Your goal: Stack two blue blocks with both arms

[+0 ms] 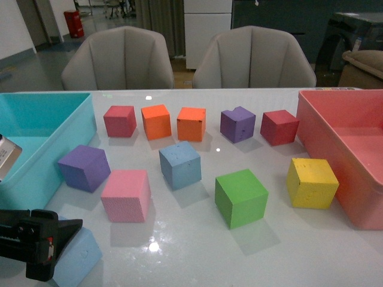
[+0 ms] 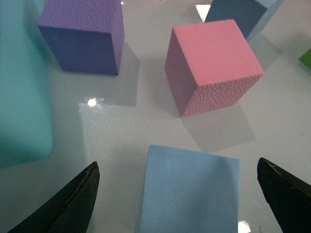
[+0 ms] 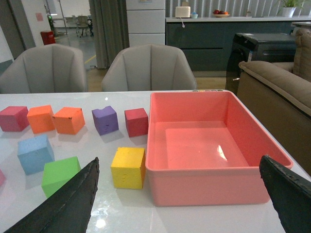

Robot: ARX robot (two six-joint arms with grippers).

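Left pincer, wide open, brackets one blue block at the near-left of the bench, the other blue block sits mid-bench, and the right pincer hangs wide and empty: nothing lifted or stacked yet.

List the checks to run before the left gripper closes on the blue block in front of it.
1. Left gripper open: ok.
2. Near blue block between its jaws, untouched: ok.
3. Pink block clear of the jaws: ok.
4. Second blue block free on the table, nothing on top: ok.
5. Right gripper open and empty: ok.
6. Jaws low enough on the near block's sides: cannot tell.
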